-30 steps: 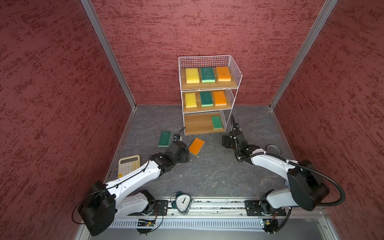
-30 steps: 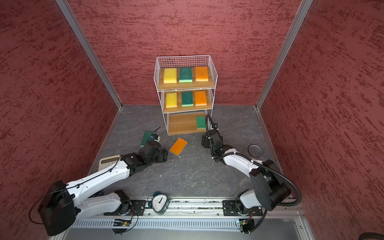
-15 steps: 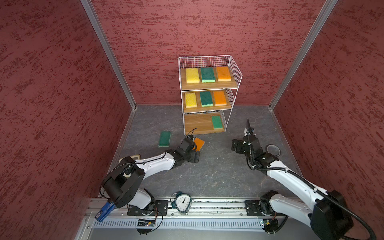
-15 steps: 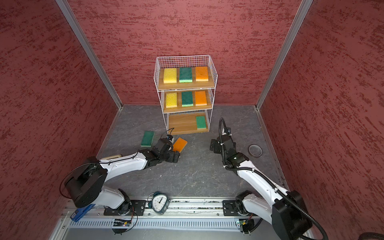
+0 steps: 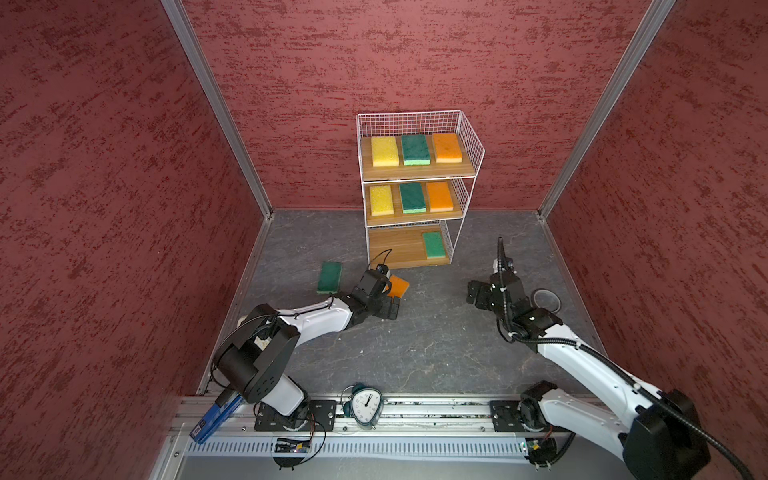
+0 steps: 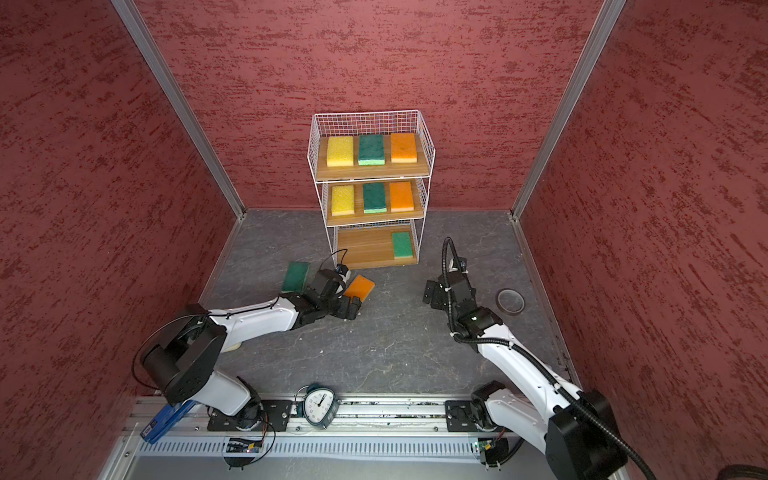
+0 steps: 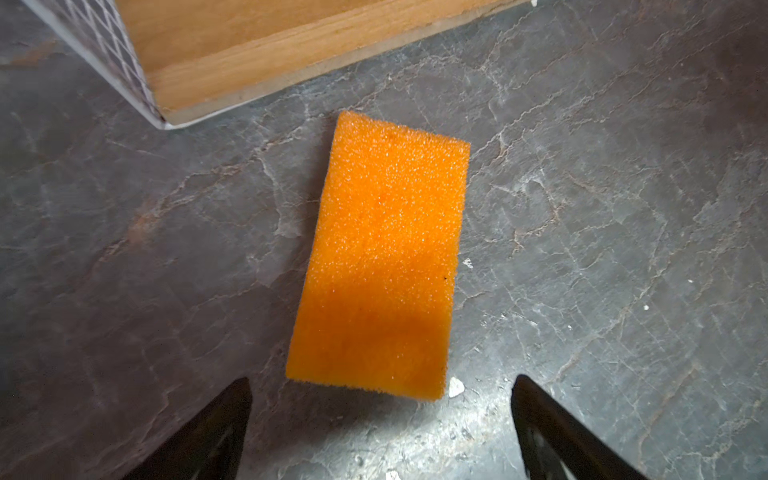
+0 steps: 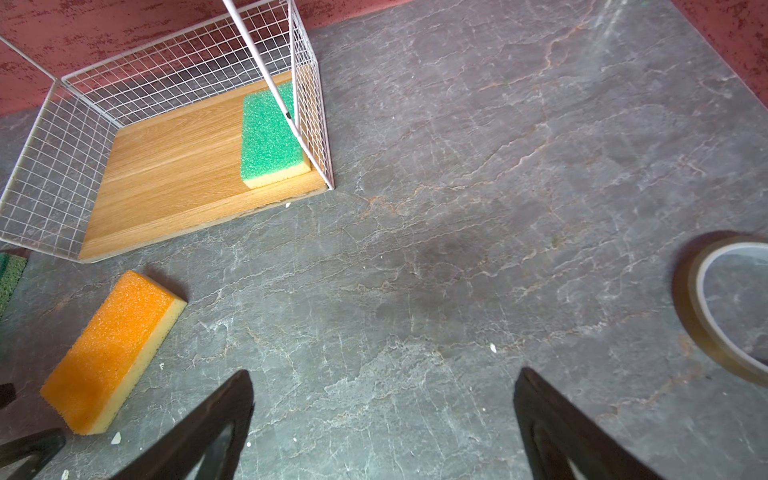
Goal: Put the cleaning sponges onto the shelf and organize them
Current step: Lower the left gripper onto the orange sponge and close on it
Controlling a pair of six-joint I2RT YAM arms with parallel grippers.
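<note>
The shelf [image 5: 395,245] [image 6: 365,247] stands at the back, with yellow, green and orange cleaning sponges on its top and middle boards. One green sponge [image 5: 433,244] [image 8: 270,137] lies at the right of the bottom board. An orange sponge [image 5: 400,286] [image 6: 360,287] [image 7: 382,257] [image 8: 112,349] lies flat on the floor before the shelf. My left gripper [image 5: 390,298] [image 7: 380,380] is open just short of its near end, touching nothing. A dark green sponge [image 5: 329,277] [image 6: 295,276] lies behind that arm. My right gripper [image 5: 478,293] [image 8: 382,374] hangs open and empty over bare floor.
A tape roll [image 5: 546,299] [image 8: 731,299] lies on the floor right of my right gripper. An alarm clock [image 5: 365,409] sits on the front rail between the arm bases. Red walls close in both sides and the back.
My left gripper swung right, up to the orange sponge, and opened wider. My right gripper pulled back from the shelf's right side toward the tape roll and opened fully.
</note>
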